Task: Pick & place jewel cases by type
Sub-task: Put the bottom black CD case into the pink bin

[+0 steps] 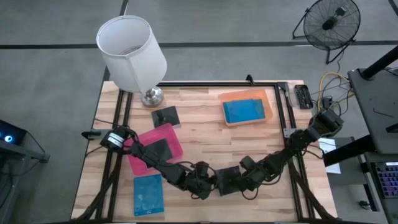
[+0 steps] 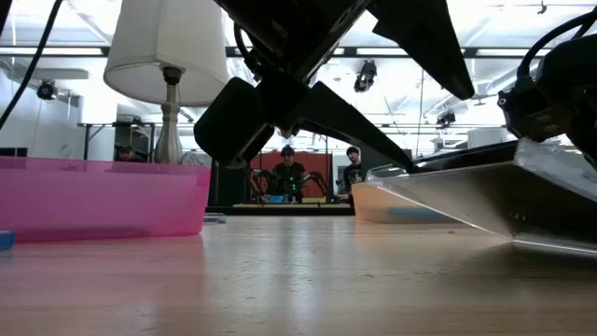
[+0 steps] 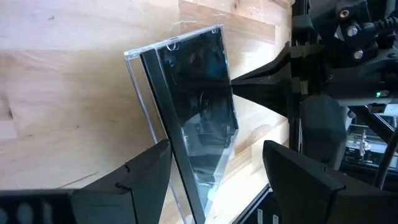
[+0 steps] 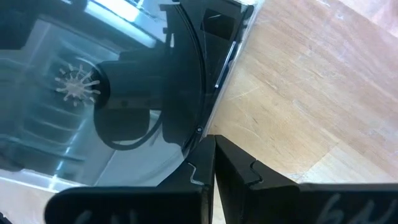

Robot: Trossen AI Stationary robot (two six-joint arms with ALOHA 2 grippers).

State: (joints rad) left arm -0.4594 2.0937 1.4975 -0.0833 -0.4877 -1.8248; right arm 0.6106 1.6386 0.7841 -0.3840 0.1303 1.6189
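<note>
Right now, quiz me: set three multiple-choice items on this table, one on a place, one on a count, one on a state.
1. One blue case lies: A on a chair; B in the orange tray; C on a shelf.
2. Blue cases lying on the bare table: A none; B one; C three.
3. The right gripper is: A wide open; B shut; C out of sight.

Answers: B, the high view shows it inside that tray's rim. B, a lone blue case lies on the wood. B, its own wrist view shows the fingers pressed together.
</note>
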